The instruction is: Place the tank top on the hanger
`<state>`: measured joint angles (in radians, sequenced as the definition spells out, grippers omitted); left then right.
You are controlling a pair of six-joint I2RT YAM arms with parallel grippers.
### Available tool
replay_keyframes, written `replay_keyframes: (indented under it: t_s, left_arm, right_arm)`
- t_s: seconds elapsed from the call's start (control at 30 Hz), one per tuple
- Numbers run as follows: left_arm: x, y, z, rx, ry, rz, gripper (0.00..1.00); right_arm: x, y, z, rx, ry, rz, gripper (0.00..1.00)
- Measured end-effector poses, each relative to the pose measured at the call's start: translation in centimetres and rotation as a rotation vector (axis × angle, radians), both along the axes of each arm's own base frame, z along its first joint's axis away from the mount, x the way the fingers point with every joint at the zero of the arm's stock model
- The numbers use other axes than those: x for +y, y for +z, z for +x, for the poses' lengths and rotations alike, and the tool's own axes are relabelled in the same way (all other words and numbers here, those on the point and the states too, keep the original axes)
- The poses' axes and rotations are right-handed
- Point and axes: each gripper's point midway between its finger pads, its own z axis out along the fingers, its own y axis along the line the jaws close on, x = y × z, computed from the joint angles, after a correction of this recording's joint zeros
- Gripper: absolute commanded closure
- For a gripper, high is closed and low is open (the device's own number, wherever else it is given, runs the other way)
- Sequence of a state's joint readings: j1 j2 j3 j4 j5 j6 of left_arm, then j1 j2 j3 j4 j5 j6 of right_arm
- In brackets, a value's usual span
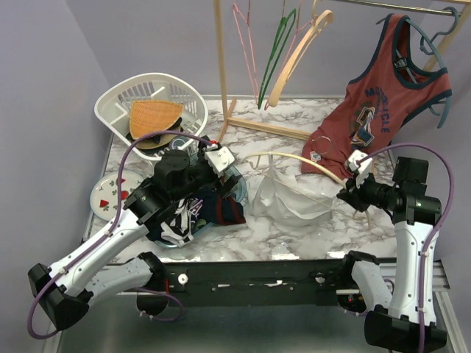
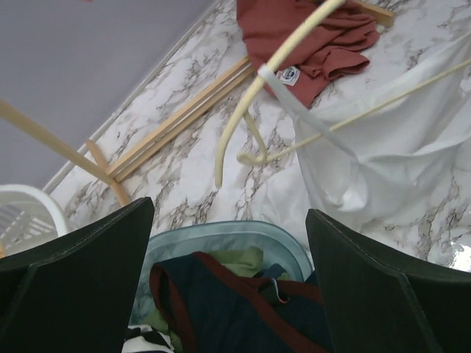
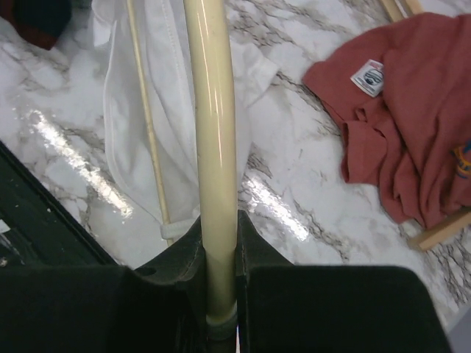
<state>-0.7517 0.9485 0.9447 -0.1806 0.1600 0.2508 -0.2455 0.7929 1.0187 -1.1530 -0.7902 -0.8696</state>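
Right gripper (image 3: 218, 243) has its jaws clamped on the cream hanger (image 3: 210, 110) — the white tank top (image 1: 283, 198), one strap looped over it, slumps onto the marble table (image 1: 294, 243). Left gripper (image 2: 229, 209) holds its jaws wide apart above a clothes bin (image 2: 213, 234).

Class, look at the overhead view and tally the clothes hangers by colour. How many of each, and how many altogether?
Pink hangers: 2
Green hanger: 1
Blue-grey hanger: 1
Cream or pale wood: 2, the hung wooden hanger and the cream hanger
Total: 6
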Motion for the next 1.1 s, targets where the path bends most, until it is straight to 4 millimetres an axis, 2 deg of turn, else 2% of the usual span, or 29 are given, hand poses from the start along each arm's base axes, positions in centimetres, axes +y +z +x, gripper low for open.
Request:
replay_keyframes:
  t_s: [0.07, 0.2, 0.3, 0.5, 0.6, 0.67, 0.77, 0.87, 0.97, 1.0, 1.1]
  left_arm:
    - [0.8, -0.5, 0.0, -0.008, 0.034, -0.010, 0.01]
    - [1.8, -1.4, -0.2, -0.011, 0.070, -0.019, 0.01]
    - [2.4, -1.6, -0.4, -0.013, 0.087, -0.027, 0.01]
    - [2.9, -0.4, -0.8, -0.036, 0.095, -0.069, 0.01]
    - [3.0, 0.1, -0.8, -0.048, 0.098, -0.086, 0.01]
    - [3.0, 0.2, -0.8, -0.050, 0.099, -0.091, 0.01]
    - [3.0, 0.3, -0.8, -0.048, 0.099, -0.094, 0.01]
    - [3.0, 0.2, -0.8, -0.044, 0.100, -0.098, 0.01]
    - [3.0, 0.3, -0.7, -0.045, 0.103, -0.101, 0.01]
    - [3.0, 0.2, -0.7, -0.044, 0.104, -0.101, 0.01]
    - [3.0, 0.2, -0.7, -0.044, 0.104, -0.103, 0.01]
  right_arm:
    - [-1.0, 0.2, 0.8, 0.002, -0.063, -0.019, 1.00]
    - [-3.4, 2.0, 3.2, -0.042, -0.202, -0.070, 1.00]
    - [-5.4, 4.5, 5.4, -0.098, -0.314, -0.105, 1.00]
    - [-9.1, 9.9, 10.0, -0.215, -0.491, -0.153, 1.00]
    - [-10.6, 12.1, 11.6, -0.263, -0.552, -0.174, 1.00]
    - [-11.8, 14.4, 13.1, -0.308, -0.603, -0.189, 0.99]
    - [-12.8, 17.0, 14.4, -0.366, -0.643, -0.196, 1.00]
    - [-13.6, 20.5, 15.9, -0.444, -0.683, -0.189, 1.00]
    - [-14.2, 22.9, 17.1, -0.500, -0.713, -0.177, 1.00]
    - [-14.4, 23.6, 17.6, -0.514, -0.722, -0.171, 0.99]
    - [-14.8, 24.1, 18.8, -0.518, -0.735, -0.161, 1.00]
